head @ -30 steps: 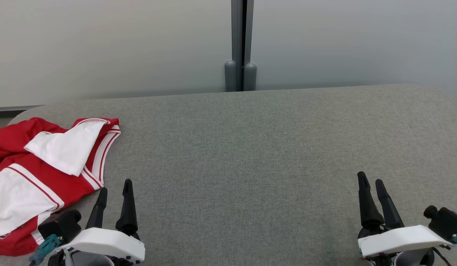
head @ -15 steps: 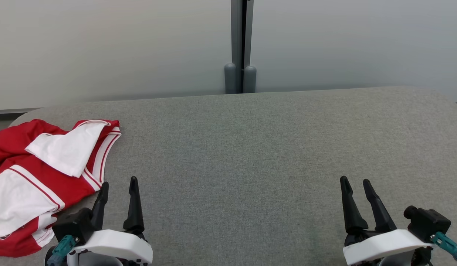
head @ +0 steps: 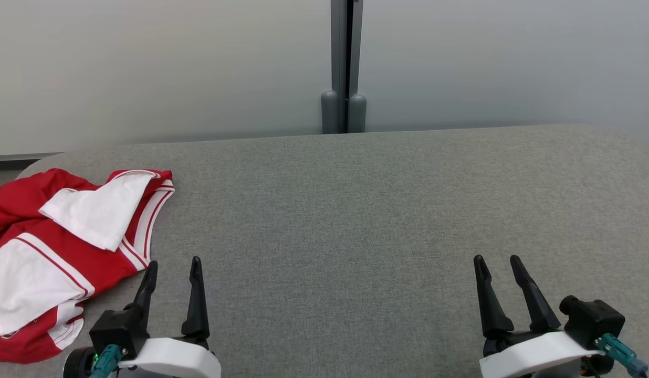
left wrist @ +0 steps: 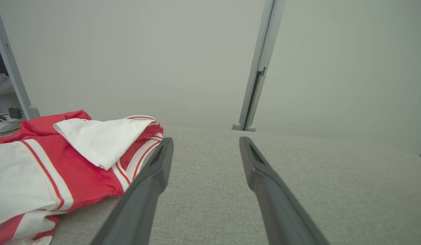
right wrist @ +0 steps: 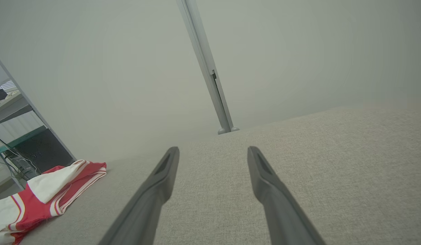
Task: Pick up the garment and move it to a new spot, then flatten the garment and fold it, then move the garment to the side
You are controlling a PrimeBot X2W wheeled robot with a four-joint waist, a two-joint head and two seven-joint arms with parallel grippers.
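**Left hand point(head: 175, 261) and right hand point(head: 497, 257) wide, nothing held**

Both my hands hover low over the desk point(head: 356, 210) with their jaws spread wide and empty, the left one to the left of the grey post point(head: 344, 105) and the right one to its right, both well nearer me than it. The garment point(head: 51, 247) lies far left of the post, by the desk's rounded left end, apart from my left hand but close.

It is thin, soft cloth, red with white panels and narrow striped trim, crumpled, with one white flap folded over the top. The desk is covered in grey woven fabric that looks grippy.

I think the danger is in the layers. If I pinch only the top flap, the rest will drag and bunch on that weave. If I pinch too deep, my hard, pointed fingers point(head: 196, 294) could catch the desk cover. So near the end, a careless tug could also slide it off.
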